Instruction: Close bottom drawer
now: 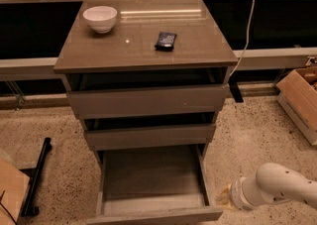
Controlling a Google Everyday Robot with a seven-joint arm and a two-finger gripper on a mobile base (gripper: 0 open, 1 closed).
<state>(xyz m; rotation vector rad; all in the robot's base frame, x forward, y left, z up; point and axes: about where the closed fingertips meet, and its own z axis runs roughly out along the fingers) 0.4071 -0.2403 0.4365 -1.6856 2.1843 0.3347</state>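
Note:
The bottom drawer of the grey-brown cabinet is pulled far out, and its shallow tray is empty. Its flat front panel lies at the lower edge of the view. The two drawers above it stand slightly ajar. My gripper is at the end of the white arm, low at the right. It is just beside the drawer's right front corner, near the floor. I cannot tell whether it touches the drawer.
A white bowl and a dark phone-like object lie on the cabinet top. A cardboard box stands on the floor at the right. A black stand and another box are at the left. A white cable hangs behind the cabinet.

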